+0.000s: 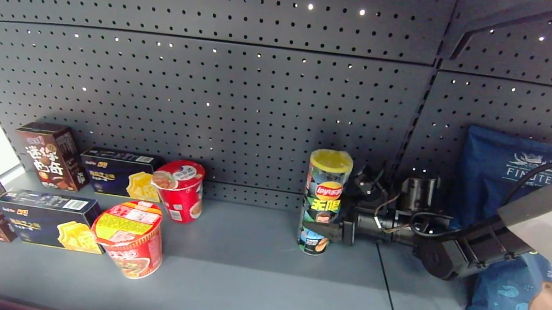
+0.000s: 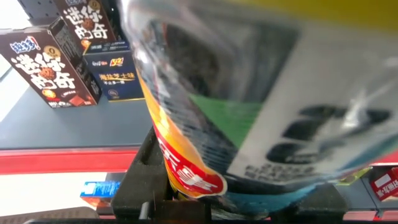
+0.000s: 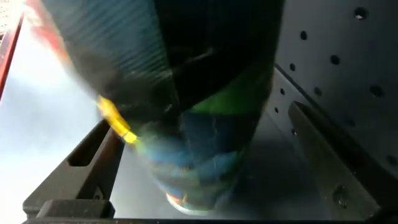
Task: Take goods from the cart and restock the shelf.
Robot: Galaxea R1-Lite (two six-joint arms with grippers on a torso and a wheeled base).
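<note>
Closest up, a tilted chip can sits in the left gripper, whose jaws are closed on it, out beyond the shelf's front edge. On the shelf an upright chip can stands about midway along, close to the back panel. The right gripper straddles its lower half, jaws parted with a gap showing on either side. Two noodle cups and four snack boxes crowd the left end; blue bags fill the right end.
</note>
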